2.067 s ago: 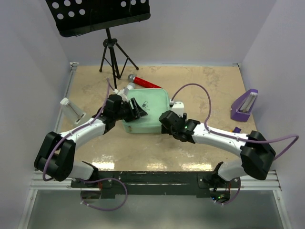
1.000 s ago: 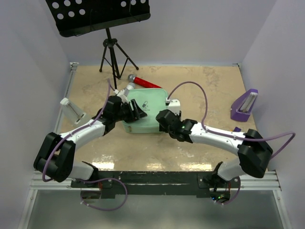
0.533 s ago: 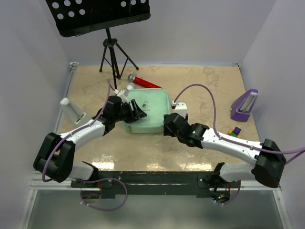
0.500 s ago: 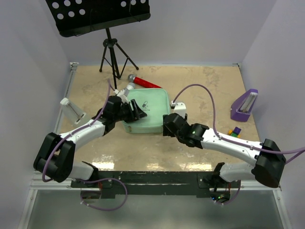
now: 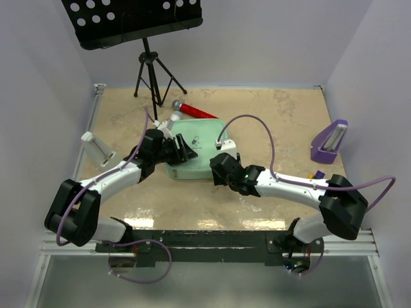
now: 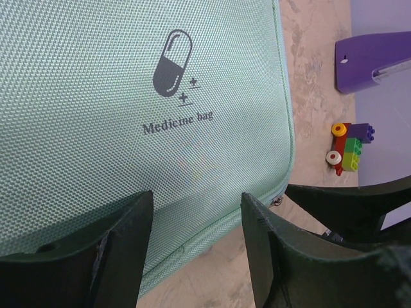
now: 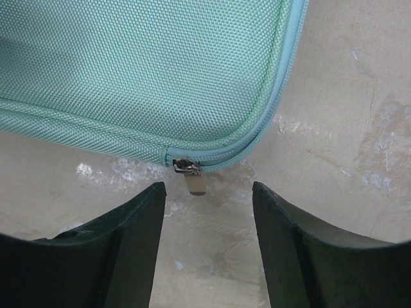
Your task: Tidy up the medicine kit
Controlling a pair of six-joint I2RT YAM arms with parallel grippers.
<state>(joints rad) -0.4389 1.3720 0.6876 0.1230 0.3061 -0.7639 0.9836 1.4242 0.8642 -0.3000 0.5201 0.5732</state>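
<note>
Barely begun, I'd say — the medicine kit (image 5: 196, 149) lies mid-way across the table (image 5: 276, 122), and it looks zipped shut. My right fingers (image 7: 128, 237) stand apart and empty, straddling the zipper pull (image 7: 194, 181). My left fingers (image 6: 122, 244) are spread over one edge, gripping nothing. Unzipping and sorting remain.

From above, the left gripper (image 5: 187, 153) is covering the medicine kit's (image 5: 204, 142) left edge, the right gripper (image 5: 217, 165) is hiding its near right corner, and the black music stand (image 5: 131, 19) is running off the top border. In the left wrist view the kit is spilling past the top and left borders, and the purple stand (image 6: 376, 61) is being cut by the right border.
</note>
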